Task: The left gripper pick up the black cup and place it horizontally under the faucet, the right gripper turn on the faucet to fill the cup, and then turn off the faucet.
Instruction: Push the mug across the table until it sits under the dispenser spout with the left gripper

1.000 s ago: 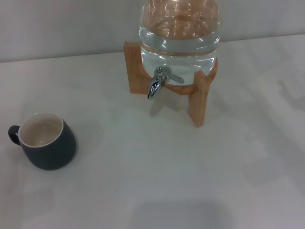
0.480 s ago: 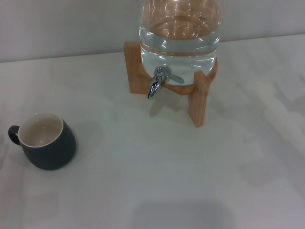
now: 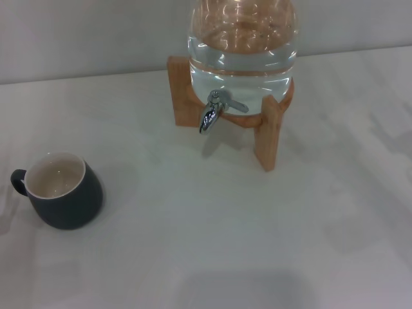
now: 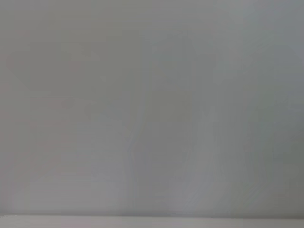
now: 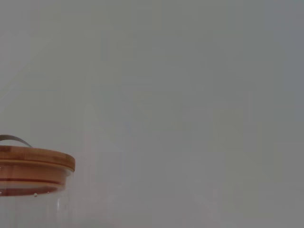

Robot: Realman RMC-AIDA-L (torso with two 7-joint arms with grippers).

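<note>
The black cup stands upright on the white table at the near left in the head view, cream inside showing, its loop handle pointing left. The chrome faucet sticks out of the clear water jar on its wooden stand at the back centre, spout down, lever pointing right. Nothing stands under the spout. Neither the left gripper nor the right gripper shows in any view. The right wrist view shows only the jar's wooden lid against a plain wall. The left wrist view shows only plain grey surface.
The white table spreads between the cup and the jar stand. A grey wall runs along the back edge.
A faint shadow has shifted on the table at the far left beside the cup. The cup, jar and faucet have not moved.
</note>
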